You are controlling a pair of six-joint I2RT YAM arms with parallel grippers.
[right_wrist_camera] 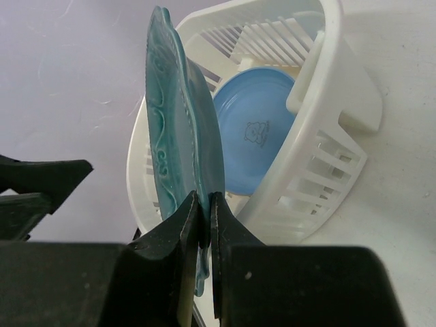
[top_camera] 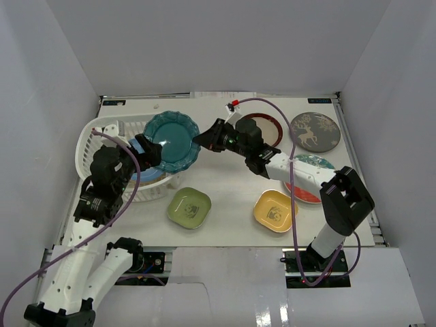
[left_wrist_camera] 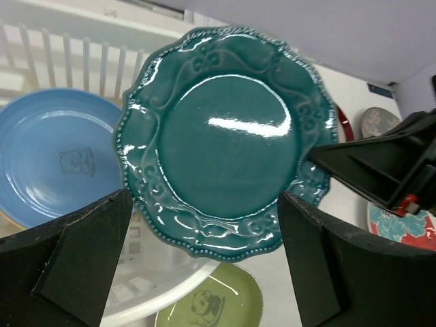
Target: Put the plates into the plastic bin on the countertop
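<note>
**Teal plate held at the bin's edge**

The teal plate hangs in the air at the centre-left of the top view, tipped up on edge, its left part over the right rim of the plastic bin. The right pincer is clamped narrow on the plate's right rim. A blue plate lies inside the bin. The left pincer gapes wide just beside the teal plate's lower left edge, holding nothing.

To my eye this is the carrying step, with the drop not yet made. Next the plate needs to go further left over the bin, tip flat and come down onto the blue one before the right pincer lets go, unless the left takes it first.

Out on the desk wait the green plate, yellow plate, deer plate and red-and-teal plate.
</note>
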